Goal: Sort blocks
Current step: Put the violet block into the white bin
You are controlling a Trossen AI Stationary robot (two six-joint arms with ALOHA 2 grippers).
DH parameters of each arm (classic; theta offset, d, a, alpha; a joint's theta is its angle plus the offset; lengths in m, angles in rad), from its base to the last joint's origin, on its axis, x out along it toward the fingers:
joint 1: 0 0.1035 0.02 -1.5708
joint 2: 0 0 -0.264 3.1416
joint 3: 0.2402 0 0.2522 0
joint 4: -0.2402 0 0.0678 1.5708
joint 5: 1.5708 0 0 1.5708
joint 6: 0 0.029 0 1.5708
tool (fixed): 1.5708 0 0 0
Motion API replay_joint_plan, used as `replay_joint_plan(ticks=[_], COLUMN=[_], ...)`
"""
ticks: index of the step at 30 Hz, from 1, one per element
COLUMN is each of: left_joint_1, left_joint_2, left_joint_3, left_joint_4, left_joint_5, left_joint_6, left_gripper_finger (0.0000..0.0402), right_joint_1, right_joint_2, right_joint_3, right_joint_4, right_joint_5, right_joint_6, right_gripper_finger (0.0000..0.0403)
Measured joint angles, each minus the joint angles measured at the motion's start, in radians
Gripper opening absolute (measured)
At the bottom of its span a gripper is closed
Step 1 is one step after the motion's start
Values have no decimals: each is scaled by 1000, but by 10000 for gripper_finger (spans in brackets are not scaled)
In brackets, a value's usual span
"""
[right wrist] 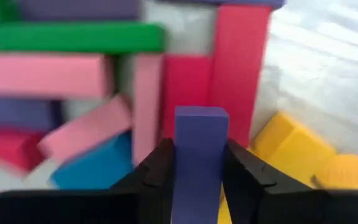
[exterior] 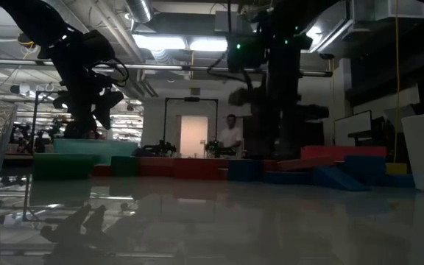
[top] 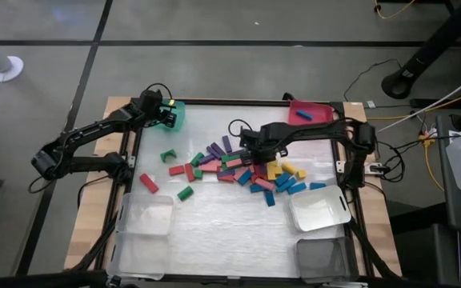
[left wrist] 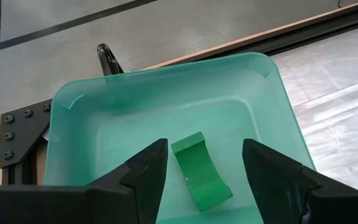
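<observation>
My left gripper hangs open over the green bin at the table's far left corner. A green arch-shaped block lies on the bin's floor below the fingers, which stand clear of it. My right gripper is over the middle of the pile of blocks in the table's middle. It is shut on a purple block. Pink, red, green, blue and yellow blocks lie under it. My right gripper pinches the purple block by its two long sides between the two fingers. The fingers point down from above and lie along the block. Its free end sticks out past the fingertips toward the pile and looks clear of the blocks below.
A red bin with a blue block in it stands at the far right. Clear bins sit near left and near right, with a grey bin at the front. Loose green and red blocks lie left of the pile.
</observation>
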Motion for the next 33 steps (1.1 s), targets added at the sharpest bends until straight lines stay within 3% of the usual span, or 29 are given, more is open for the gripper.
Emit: replay_joint_plan(ticks=[7, 13, 17, 21, 33], left_joint_1=[0, 0, 0, 0, -60], left_joint_2=[0, 0, 0, 0, -49], left_joint_3=[0, 0, 0, 0, 0], left_joint_4=[0, 0, 0, 0, 0], left_joint_5=[0, 0, 2, 38, 246], left_joint_6=[0, 0, 0, 0, 210], left_gripper_finger=[196, 196, 196, 196, 196], right_joint_1=[1, 26, 69, 153, 486], right_joint_2=[-71, -113, -135, -158, -186], right_joint_3=[46, 101, 131, 133, 48], right_joint_4=[-96, -322, -523, -662, -668], right_joint_5=[-270, -450, -448, -371, -274], right_joint_6=[-153, -253, -320, -366, -320], right_gripper_finger=[104, 105, 106, 107, 108])
